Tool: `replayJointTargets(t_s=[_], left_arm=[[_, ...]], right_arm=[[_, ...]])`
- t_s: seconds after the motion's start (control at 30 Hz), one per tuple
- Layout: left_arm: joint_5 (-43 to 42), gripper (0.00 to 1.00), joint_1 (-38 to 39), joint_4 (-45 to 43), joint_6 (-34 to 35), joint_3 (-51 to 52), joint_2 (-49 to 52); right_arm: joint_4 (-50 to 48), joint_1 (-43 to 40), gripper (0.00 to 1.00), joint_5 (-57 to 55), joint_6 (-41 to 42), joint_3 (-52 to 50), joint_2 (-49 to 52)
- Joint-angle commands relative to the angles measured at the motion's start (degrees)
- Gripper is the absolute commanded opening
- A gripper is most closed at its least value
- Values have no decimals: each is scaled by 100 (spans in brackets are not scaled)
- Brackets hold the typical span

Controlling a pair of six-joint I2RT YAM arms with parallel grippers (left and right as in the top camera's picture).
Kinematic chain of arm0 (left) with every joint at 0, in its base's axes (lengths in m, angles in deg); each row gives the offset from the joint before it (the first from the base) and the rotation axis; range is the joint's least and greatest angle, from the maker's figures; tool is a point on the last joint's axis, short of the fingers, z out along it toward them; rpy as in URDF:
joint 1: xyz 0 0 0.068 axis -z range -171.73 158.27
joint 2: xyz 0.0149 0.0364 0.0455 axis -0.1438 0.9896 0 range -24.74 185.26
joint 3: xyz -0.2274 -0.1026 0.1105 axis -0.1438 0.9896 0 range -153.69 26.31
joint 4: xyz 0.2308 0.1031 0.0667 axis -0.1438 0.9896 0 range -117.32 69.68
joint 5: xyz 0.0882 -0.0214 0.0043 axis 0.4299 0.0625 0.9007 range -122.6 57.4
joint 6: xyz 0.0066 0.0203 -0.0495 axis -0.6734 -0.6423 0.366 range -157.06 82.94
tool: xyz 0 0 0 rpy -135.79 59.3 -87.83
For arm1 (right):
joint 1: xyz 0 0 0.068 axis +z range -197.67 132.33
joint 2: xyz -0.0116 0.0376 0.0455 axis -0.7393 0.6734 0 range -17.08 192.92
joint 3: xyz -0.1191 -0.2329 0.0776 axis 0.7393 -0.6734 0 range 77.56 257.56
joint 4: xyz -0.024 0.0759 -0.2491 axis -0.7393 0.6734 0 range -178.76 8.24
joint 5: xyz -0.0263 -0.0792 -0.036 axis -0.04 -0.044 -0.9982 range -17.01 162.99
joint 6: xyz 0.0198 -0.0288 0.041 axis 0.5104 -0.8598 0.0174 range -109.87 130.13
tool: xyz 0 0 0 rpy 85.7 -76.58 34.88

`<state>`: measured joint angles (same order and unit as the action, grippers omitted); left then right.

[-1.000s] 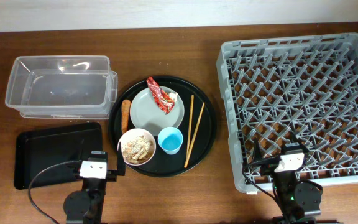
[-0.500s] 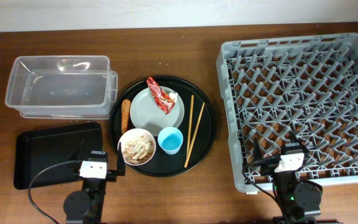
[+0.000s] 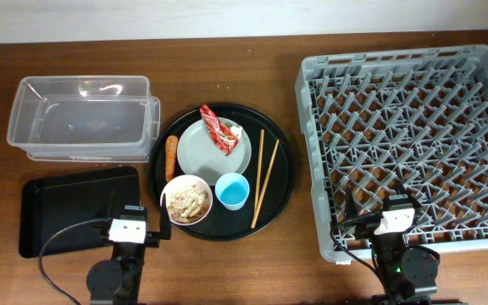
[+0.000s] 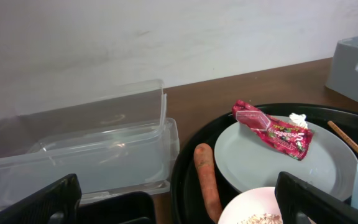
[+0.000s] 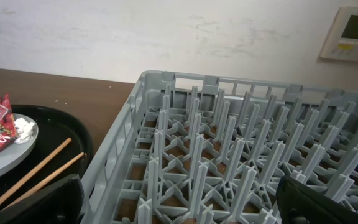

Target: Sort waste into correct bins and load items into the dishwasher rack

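Observation:
A red snack wrapper (image 3: 219, 130) lies on the pale grey plate (image 3: 206, 154); it also shows in the left wrist view (image 4: 272, 129). An orange-brown carrot (image 3: 170, 156) lies left of the plate. A white bowl (image 3: 186, 200) holds beige scraps (image 3: 187, 202). A light-blue cup (image 3: 232, 191) and two chopsticks (image 3: 263, 176) sit beside them. The clear tub (image 3: 81, 119) and black shallow tray (image 3: 66, 206) are at the left. The grey rack (image 3: 409, 140) is at the right. My left gripper (image 4: 179, 208) and right gripper (image 5: 179, 208) are both open and empty.
All the dishes and waste sit on a large round black tray (image 3: 282, 182) in the middle. The two grippers hover over the table's front part. A wall panel (image 5: 355, 34) hangs behind the rack.

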<state>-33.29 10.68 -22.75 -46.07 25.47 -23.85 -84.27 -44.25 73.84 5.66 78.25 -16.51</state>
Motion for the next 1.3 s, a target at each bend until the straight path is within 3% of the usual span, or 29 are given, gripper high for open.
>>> replayJointTargets(t_s=[0.0,0.13,0.3,0.4,0.53,0.6,0.7,0.8,1.03,1.27], left_arm=[[-101,99,-39,216,205,-142,-20],[-107,99,-39,562,610,-903,719],[-111,99,-39,1169,623,-2697,2922],[-409,99,-35,2186,621,-4081,4321],[-710,99,-35,4686,625,-6369,6140],[-898,99,-35,5051,625,-6640,6424],[-1231,99,-33,4651,643,-6640,6623],[-1502,99,39,3609,1143,-6640,6992],[-1130,99,1209,1375,1864,-6640,9398],[-1067,99,1399,568,2334,-6640,10992]], right_arm=[[153,33,98,-105,44,313,37],[1003,33,98,-162,44,1261,651],[1729,33,98,-175,44,2680,2413],[2636,33,98,-175,44,3628,3456],[4454,33,98,-146,42,5209,4913],[4905,33,98,-138,42,5574,5206],[5233,31,98,-155,42,5786,5353],[5362,31,98,-155,46,5786,5342],[5532,31,98,-136,42,5783,5344],[5530,31,98,-136,42,5783,5353]])
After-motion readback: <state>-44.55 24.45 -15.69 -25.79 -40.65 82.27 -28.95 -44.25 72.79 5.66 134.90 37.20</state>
